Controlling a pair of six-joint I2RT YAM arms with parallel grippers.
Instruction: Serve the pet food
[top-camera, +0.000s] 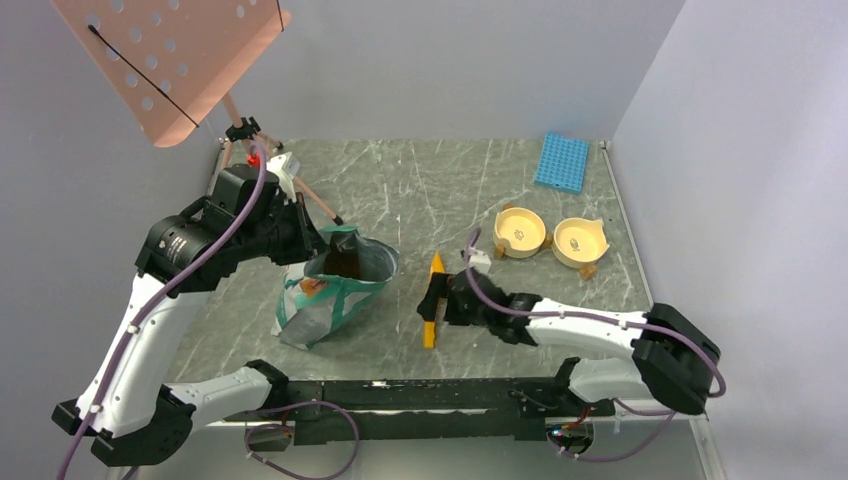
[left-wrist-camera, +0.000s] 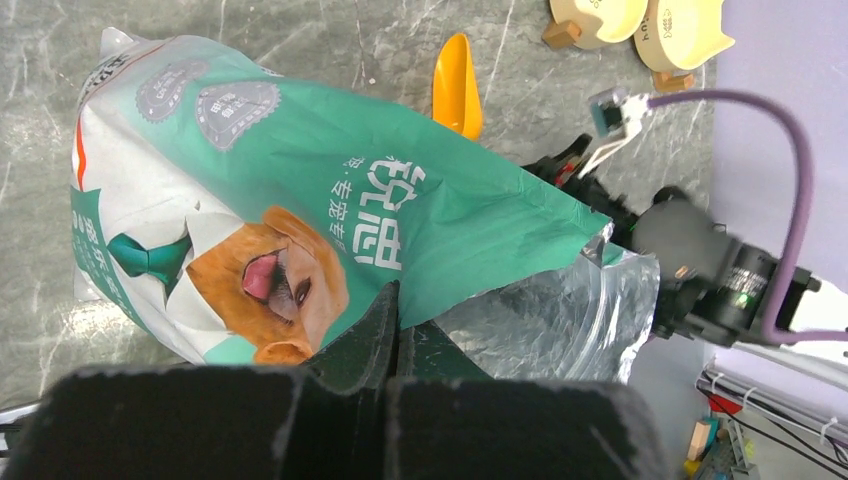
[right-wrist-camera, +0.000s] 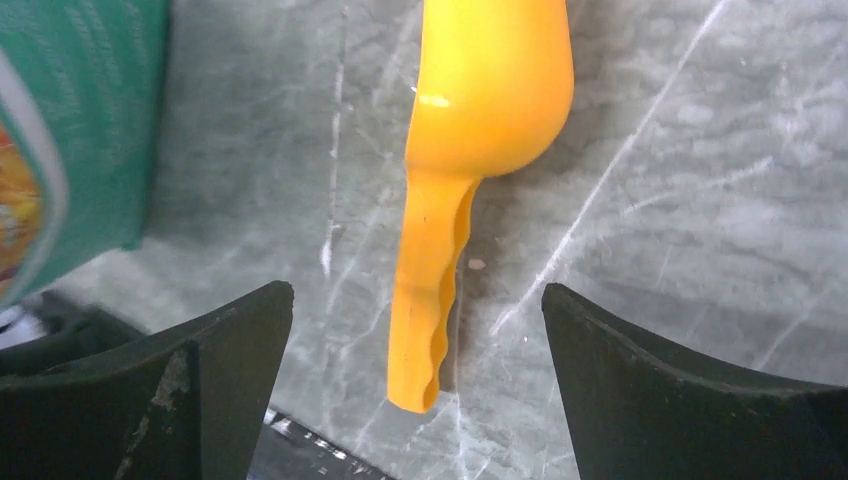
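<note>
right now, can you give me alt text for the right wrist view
An orange scoop lies on the grey marble table, its wavy handle pointing toward the camera, between the spread fingers of the open right gripper, which do not touch it. The edge of a green bag shows at far left.

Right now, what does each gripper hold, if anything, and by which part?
The left gripper pinches the food bag by the rim of its mouth. The right gripper, open astride the orange scoop's handle, holds nothing.

Orange scoop (right-wrist-camera: 470, 150) flat on table (top-camera: 430, 190) beside open green bag (left-wrist-camera: 330, 190).
</note>
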